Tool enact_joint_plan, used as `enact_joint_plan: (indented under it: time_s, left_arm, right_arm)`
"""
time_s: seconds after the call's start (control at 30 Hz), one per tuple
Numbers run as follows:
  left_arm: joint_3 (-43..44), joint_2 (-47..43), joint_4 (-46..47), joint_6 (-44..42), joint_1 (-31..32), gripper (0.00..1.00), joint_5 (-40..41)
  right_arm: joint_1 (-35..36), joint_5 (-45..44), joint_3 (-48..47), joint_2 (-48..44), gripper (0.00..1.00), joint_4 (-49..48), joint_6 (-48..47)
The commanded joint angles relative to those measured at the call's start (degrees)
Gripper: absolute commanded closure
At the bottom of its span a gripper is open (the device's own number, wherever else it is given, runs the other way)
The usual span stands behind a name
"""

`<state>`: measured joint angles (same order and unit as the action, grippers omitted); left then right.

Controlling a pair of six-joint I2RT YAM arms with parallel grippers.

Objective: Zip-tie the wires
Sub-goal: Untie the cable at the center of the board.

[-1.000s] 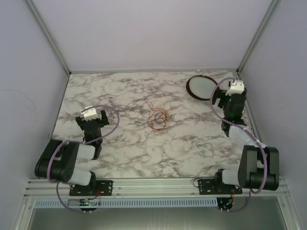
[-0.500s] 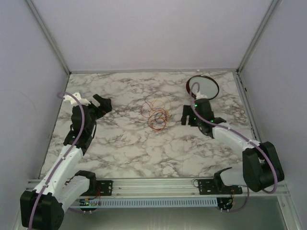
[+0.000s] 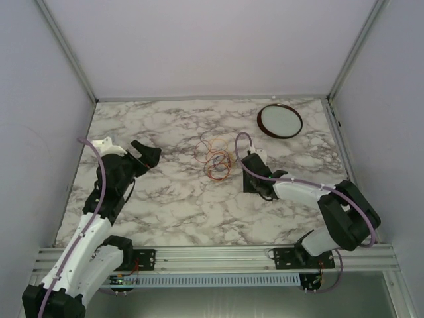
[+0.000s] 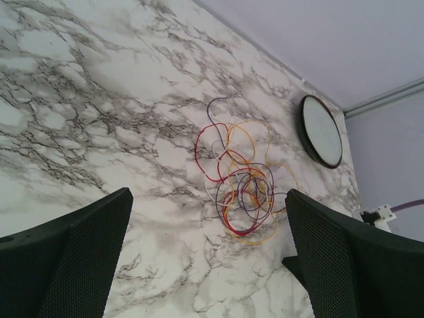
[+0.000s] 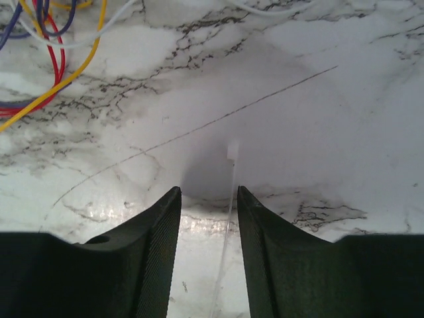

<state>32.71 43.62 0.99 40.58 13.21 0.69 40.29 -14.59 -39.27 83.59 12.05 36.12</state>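
Two grippers: left gripper (image 4: 207, 195) spread wide, holding nothing; right gripper (image 5: 209, 192) half-spread, straddling a white zip tie (image 5: 232, 154), not pinching.

I work in a robot lab booth. Plain lilac walls (image 3: 199, 46) on aluminium posts (image 3: 66, 52) box in my marble-patterned table (image 3: 165, 199), and both my arms (image 3: 93, 222) are bolted to a metal rail (image 3: 218, 255)

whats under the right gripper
A thin white zip tie lies on the marble table between the fingers of the right gripper. Its tail runs out of frame; from above, the right arm hides it.
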Motion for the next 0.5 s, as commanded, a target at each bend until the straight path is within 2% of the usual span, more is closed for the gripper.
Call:
enact_joint_plan:
  time_s: [0.0, 0.17, 0.33, 0.47]
  left_arm:
    - [0.9, -1.5, -1.7, 1.2, 0.2, 0.0, 1.4]
    - [1.1, -1.6, -2.3, 2.0, 0.2, 0.0, 3.1]
    - [0.9, -1.4, -2.3, 2.1, 0.2, 0.0, 3.9]
    - [2.0, -1.1, -2.3, 3.8, 0.2, 0.0, 4.7]
  right_arm:
    - [1.0, -2.9, -1.4, 2.4, 0.64, 1.2, 1.7]
    - [1.0, -2.9, -2.1, 4.6, 0.78, 1.2, 1.4]
    - [0.9, -4.3, -2.1, 5.5, 0.99, 1.8, 0.9]
    - [-1.4, -6.2, -3.3, 4.0, 1.0, 3.9, -2.7]
